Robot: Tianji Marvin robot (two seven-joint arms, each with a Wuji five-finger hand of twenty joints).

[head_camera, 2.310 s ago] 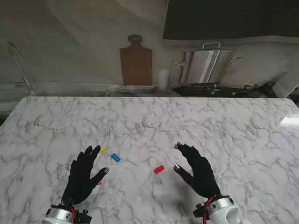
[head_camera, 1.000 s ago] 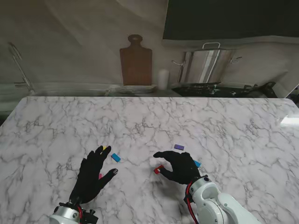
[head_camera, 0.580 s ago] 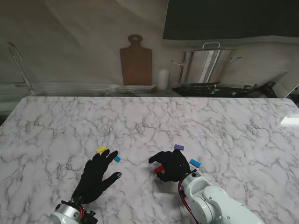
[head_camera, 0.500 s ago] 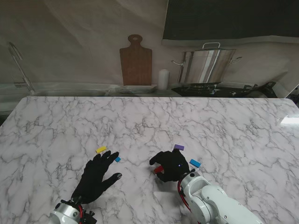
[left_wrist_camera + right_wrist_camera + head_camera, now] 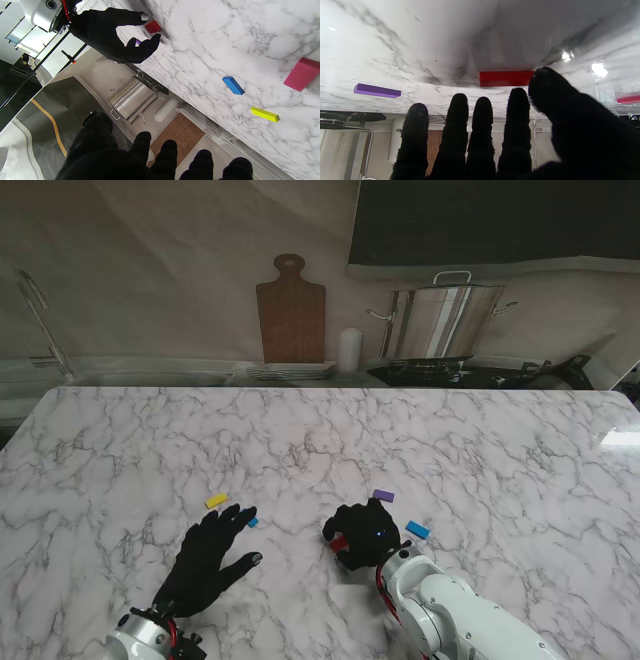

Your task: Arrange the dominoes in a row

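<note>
Cutting board [image 5: 291, 308], candle [image 5: 349, 350] — steel pot [image 5: 441, 320] behind.

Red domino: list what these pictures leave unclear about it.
- Stand view: the right hand covers most of the red domino.
- Right wrist view: the thumb meets the domino's end; true contact is unclear.
- Left wrist view: fingers flank it; grip unconfirmed.

Our left hand [image 5: 209, 558] hovers flat, palm down, all 5 fingers spread and holding nothing. Our right hand [image 5: 364, 534] is curled, thumb opposing the fingers.
</note>
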